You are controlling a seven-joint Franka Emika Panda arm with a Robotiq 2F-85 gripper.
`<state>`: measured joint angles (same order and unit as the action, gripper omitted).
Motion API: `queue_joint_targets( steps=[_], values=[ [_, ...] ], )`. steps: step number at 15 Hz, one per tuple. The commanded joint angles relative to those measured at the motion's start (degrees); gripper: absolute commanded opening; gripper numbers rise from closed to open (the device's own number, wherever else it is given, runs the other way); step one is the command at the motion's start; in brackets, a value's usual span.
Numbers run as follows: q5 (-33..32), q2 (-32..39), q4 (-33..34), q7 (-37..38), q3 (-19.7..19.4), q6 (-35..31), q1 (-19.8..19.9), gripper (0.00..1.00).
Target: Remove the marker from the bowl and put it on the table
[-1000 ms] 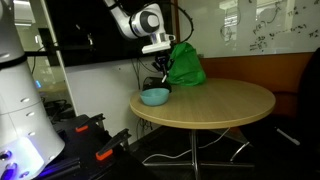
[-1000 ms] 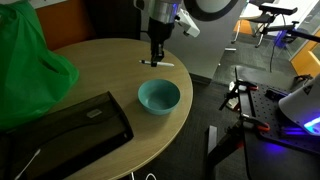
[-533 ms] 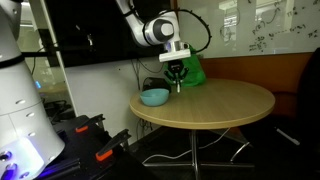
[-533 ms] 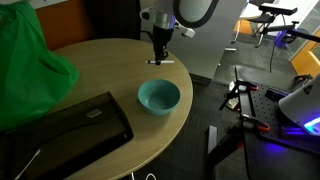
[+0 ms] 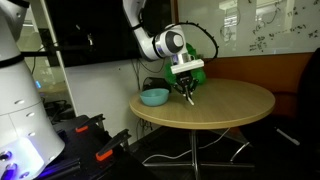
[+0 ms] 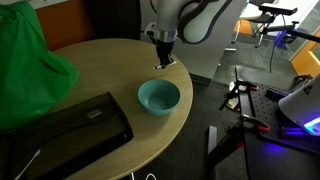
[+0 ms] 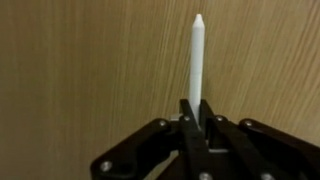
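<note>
Under the wrist camera I have the clearest look: the gripper [image 7: 193, 110] has its jaws drawn in tight around the middle of the marker [image 7: 196, 58], with no gap showing on either side. The marker juts straight out past the fingertips [image 7: 186, 118] over the wood grain of the table [image 7: 80, 70]. I can't tell from this view whether it touches the surface.

Both exterior views show the marker itself; it is small and white beneath the gripper. They also give me placement. In both exterior views the gripper [image 5: 187, 90] [image 6: 161, 61] hangs low over the tabletop, pointing down, clear of the bowl [image 5: 154, 97] [image 6: 159, 96] and beside it, so the marker is outside the bowl. In an exterior view the gripper sits close to the table's rounded edge [image 6: 180, 75].

The marker is a slim, plain white stick with a rounded tip, and I see no markings on it.

The table is round, light wood, on a centre pedestal. A green bag [image 6: 30, 55] and a flat black case [image 6: 65, 128] also lie on it, well apart from the gripper. Behind it are a brown bench [image 5: 290, 75] and a whiteboard [image 5: 270, 25].
</note>
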<state>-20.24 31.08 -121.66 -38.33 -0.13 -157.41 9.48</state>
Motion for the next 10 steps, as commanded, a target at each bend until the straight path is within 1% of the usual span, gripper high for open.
queue_joint_targets(
  steps=[1,2,3,4,5,6,7,8,9,10],
  values=[
    [-2.1,2.3,1.3,-2.6,0.8,-2.4,1.8,0.03],
    [-1.7,2.6,1.2,-3.5,1.3,-3.1,2.8,0.37],
    [-1.4,2.5,0.9,-4.4,2.0,-4.3,3.7,0.38],
    [-1.8,1.9,0.3,-5.2,2.0,-5.3,4.0,0.43],
    [-1.9,0.9,-0.2,-6.2,2.2,-5.2,4.4,0.51],
    [-2.8,-0.6,-0.9,-6.9,1.7,-4.3,3.9,0.59],
    [-2.8,-2.0,-1.7,-8.3,2.1,-3.2,4.1,0.67],
    [-2.4,-4.1,-2.4,-6.5,1.2,-0.2,2.7,0.74],
    [-1.3,-6.1,-3.1,-4.1,0.7,2.3,1.7,0.83],
    [0.8,-8.4,-3.7,-0.2,0.4,6.2,0.6,0.89]
  ],
)
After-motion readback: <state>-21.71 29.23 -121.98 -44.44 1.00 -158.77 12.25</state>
